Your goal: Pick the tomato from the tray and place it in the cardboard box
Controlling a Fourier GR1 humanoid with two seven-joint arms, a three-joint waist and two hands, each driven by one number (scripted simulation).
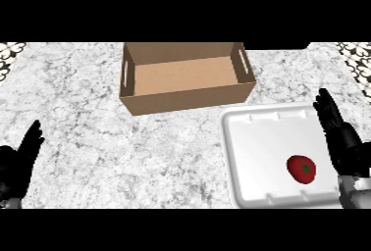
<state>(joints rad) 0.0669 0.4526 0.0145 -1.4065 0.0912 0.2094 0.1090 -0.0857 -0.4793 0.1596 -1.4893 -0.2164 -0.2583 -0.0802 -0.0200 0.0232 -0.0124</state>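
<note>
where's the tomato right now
In the head view the tomato lies in the white tray at lower right, near its front right corner, just left of the right hand.

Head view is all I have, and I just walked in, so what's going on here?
Nothing is being held yet. The tomato lies in the white tray, toward its near right part. The right hand is open, fingers straight, over the tray's right edge beside the tomato, apparently not touching it. The cardboard box sits open beyond the tray, to its left, with nothing visible inside. The left hand rests open at the left edge.
</note>
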